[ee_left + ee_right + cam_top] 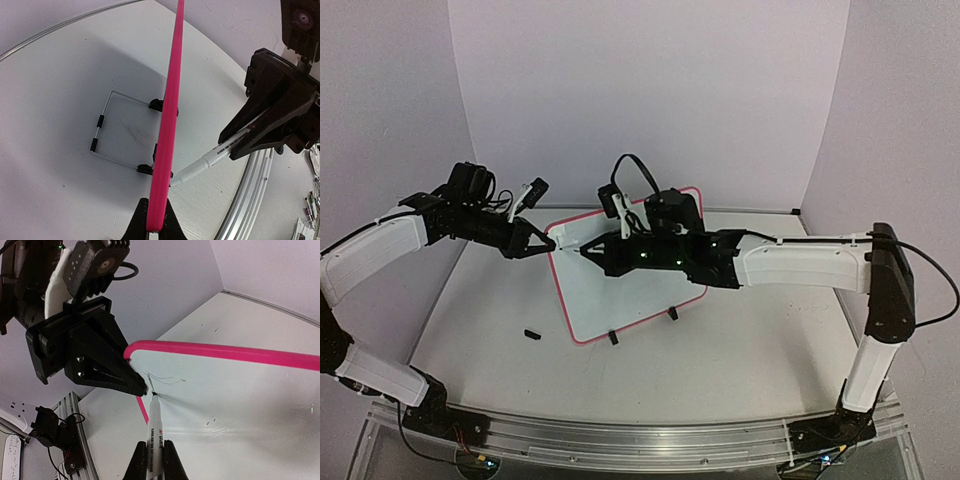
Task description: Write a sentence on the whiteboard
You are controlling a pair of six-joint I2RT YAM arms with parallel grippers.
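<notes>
As left gripper [548,243] pinches whiteboard [620,295], right gripper [586,250] holds marker [154,430].

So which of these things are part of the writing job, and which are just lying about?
On the job: whiteboard, marker, left hand gripping the board's edge, right hand holding the marker.
Lying about: small black piece left of the board.

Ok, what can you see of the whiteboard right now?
The rounded rectangular whiteboard with a thin pink-red frame stands propped mid-table on two black clip feet, with a wire stand behind it. The left jaws are shut on its upper left corner. The white marker in the right jaws touches its glossy face beside them. Only a few faint strokes show there.
</notes>
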